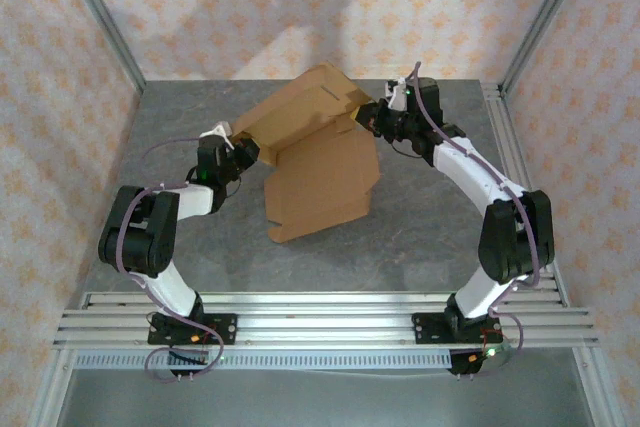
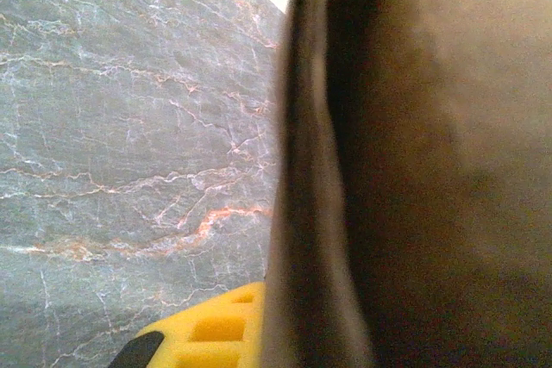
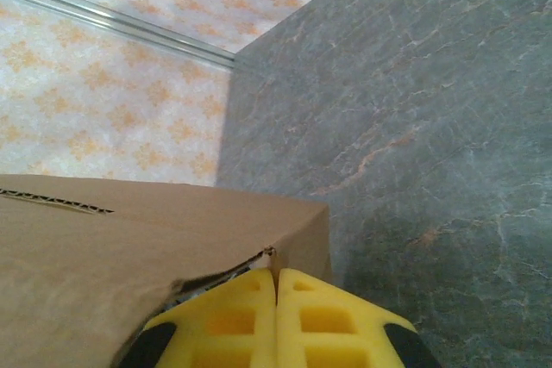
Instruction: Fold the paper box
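While right jaws pinch paper box (image 3: pixel 103 256) edge — open table (image 3: pixel 431 127) beyond.

soft even light, blurry paper box (image 2: pixel 414 170) up close

A plain, unprinted mid-brown is shown by the flat cardboard paper box (image 1: pixel 322 172), which is darkened to a blurred chocolate tone in the left wrist view. The stone-look table top (image 1: pixel 430 237) is coloured slate grey and crossed by fine whitish and rust-orange veins. The papered enclosure walls (image 1: pixel 60 97) are covered in pale cream-pink and printed with a repeating orange floral motif. The ribbed plastic fingers (image 3: pixel 228 321) of the right gripper (image 3: pixel 276 277) and the left gripper (image 1: pixel 234 143) are coloured bright yellow, with black patches at their near ends. The two jointed robot arms (image 1: pixel 150 237) are finished in black and white, and mauve cables (image 1: pixel 150 362) are looped along them. The ribbed metal base rails (image 1: pixel 320 322) are silver.
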